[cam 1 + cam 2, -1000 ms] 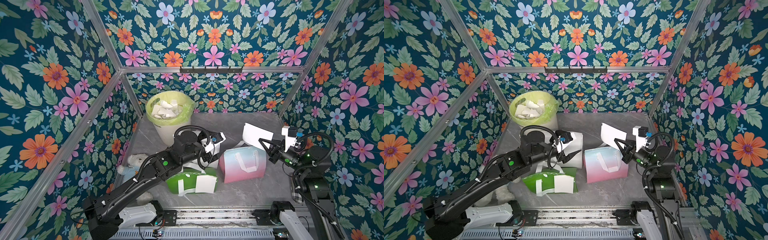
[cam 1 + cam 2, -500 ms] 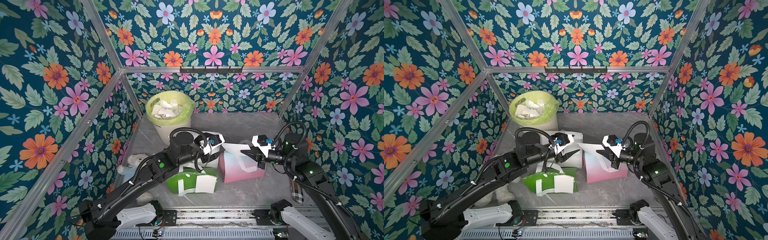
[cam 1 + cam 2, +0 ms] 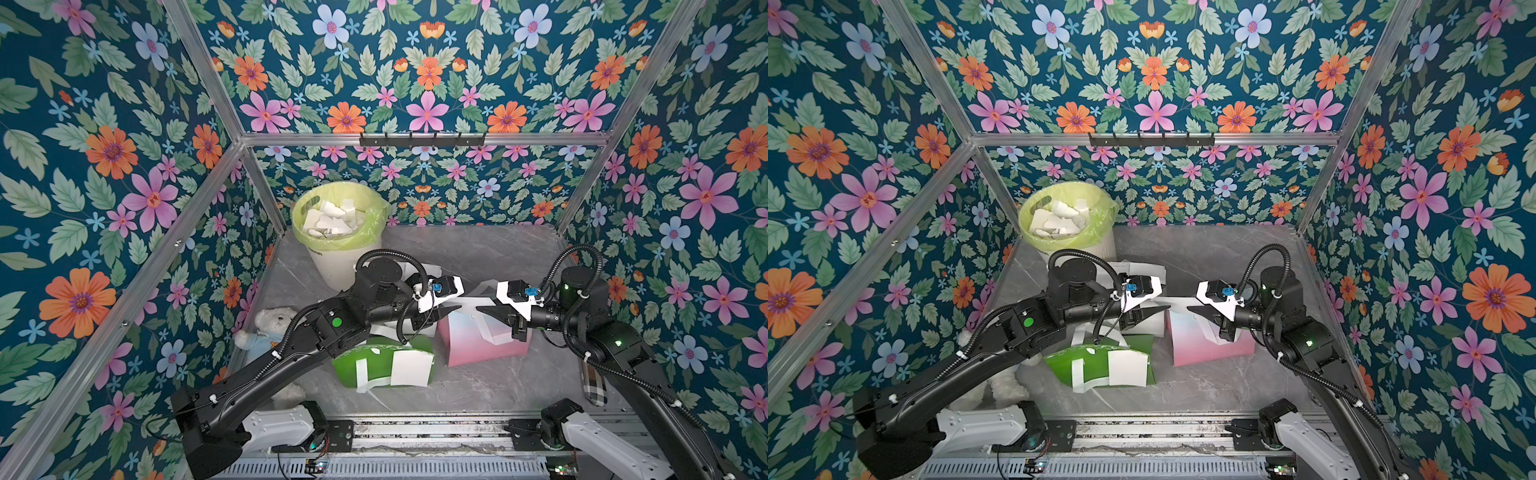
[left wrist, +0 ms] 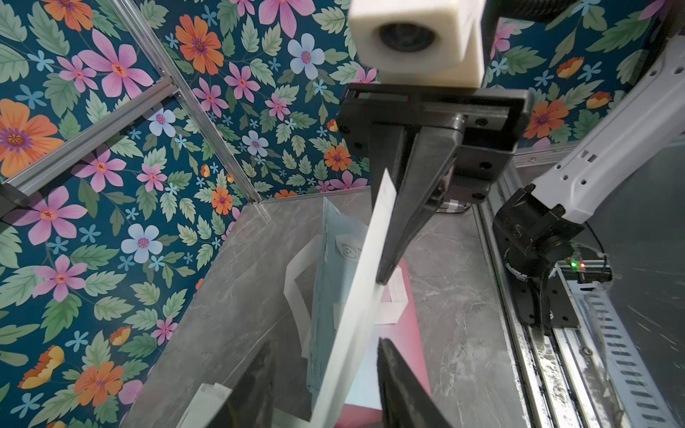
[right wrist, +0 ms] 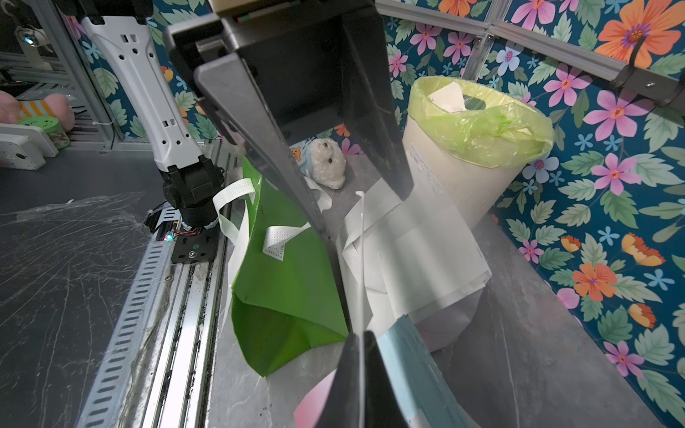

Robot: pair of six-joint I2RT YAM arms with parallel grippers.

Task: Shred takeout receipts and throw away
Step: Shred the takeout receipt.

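- Nearest the rail, a second receipt [image 3: 411, 368] lies on the toppled green bag [image 3: 347, 359], whose inside is hidden.
- Over the middle of the bench [image 3: 498, 386], the right tool [image 4: 383, 276] is clenched on the held receipt [image 4: 352, 307]. The left tool [image 4: 326, 346] is released, jaws either side of the sheet, not touching it.
- Risk: the thin sheet may slip from one grip instead of tearing, or scraps may drop into the pink bag [image 3: 478, 340] below.
- Farthest, the lined bin [image 3: 328, 266] holds white paper pieces.
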